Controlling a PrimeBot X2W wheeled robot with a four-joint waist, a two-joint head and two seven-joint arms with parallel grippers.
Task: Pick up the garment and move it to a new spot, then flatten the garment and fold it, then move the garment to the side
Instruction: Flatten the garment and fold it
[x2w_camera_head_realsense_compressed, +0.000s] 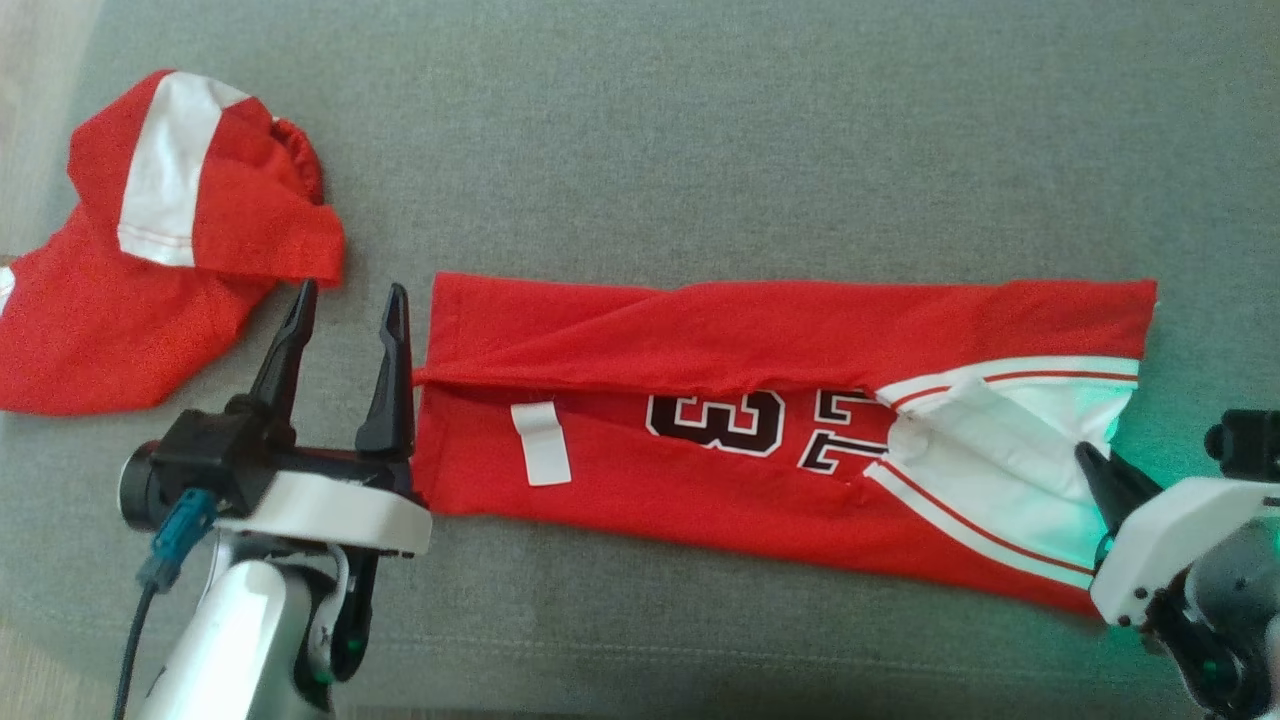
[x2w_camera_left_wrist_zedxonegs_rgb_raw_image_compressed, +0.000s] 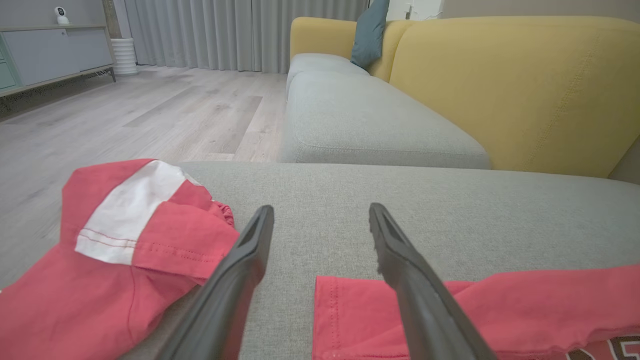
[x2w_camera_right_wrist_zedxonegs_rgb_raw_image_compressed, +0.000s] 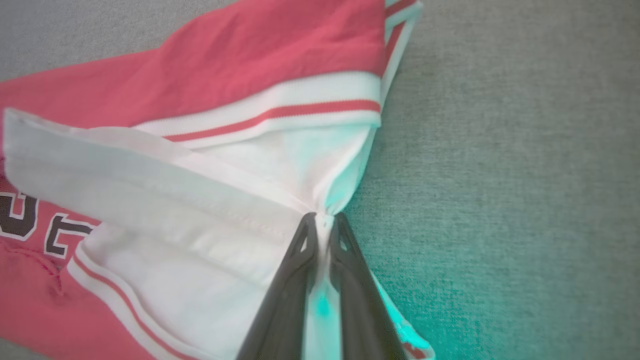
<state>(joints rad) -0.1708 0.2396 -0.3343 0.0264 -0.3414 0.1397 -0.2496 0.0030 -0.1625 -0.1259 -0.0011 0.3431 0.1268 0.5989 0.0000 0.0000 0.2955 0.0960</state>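
Fold step: right gripper (x2w_camera_right_wrist_zedxonegs_rgb_raw_image_compressed: 322, 217) pinches the white end of the garment (x2w_camera_head_realsense_compressed: 720, 480) lying mid sofa cushion (x2w_camera_head_realsense_compressed: 700, 150), left gripper (x2w_camera_head_realsense_compressed: 351, 290) spread beside its other end, still empty.

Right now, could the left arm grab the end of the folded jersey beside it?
Probably yes: the left gripper stands open right beside the end of the jersey, with nothing lying between them.
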